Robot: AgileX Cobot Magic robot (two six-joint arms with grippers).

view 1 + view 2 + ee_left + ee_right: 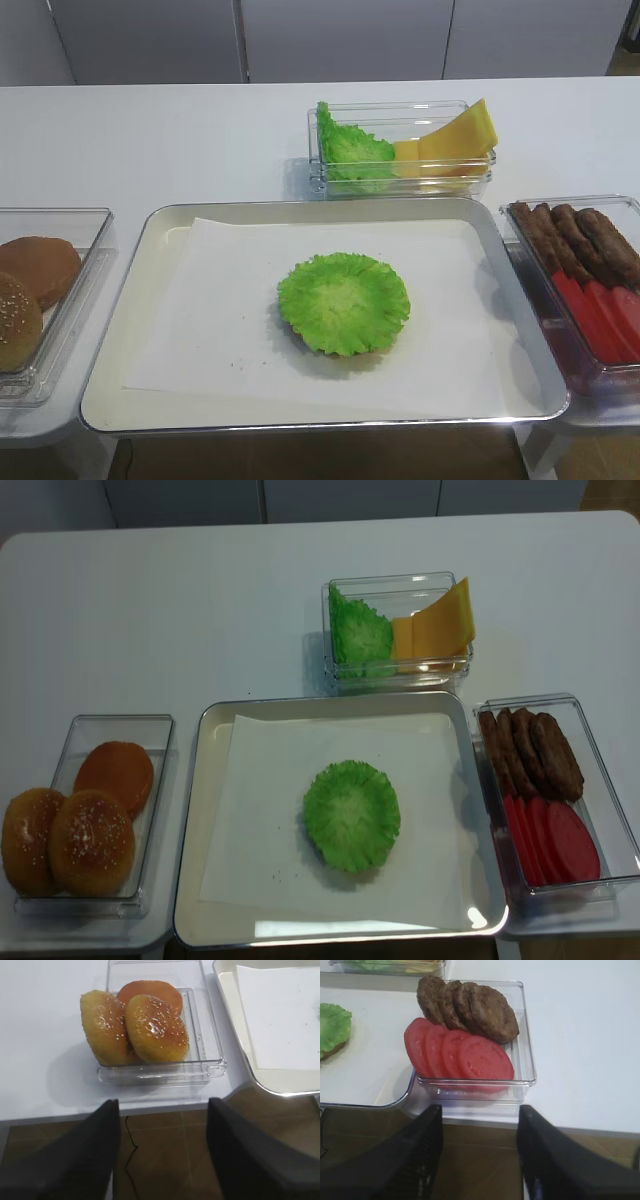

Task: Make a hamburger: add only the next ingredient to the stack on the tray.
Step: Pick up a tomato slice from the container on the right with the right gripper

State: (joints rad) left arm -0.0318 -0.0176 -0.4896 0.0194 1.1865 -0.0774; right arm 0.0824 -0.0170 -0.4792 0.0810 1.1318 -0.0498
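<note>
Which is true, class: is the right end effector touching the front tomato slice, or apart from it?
Apart. The right wrist view shows the right end effector below the bin's near wall, open and empty, short of the front tomato slice.

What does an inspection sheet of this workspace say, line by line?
Surface: white table, clean.
Job's things: tray with paper liner; lettuce stack in its middle; tomato slices in the right bin beside patties.
Clutter: buns in the left bin; lettuce and cheese in the back bin.
Grippers: left gripper and right gripper open, empty, off the table edge.
Cables: one thin cable on the floor.
Surroundings: white cabinets behind.
</note>
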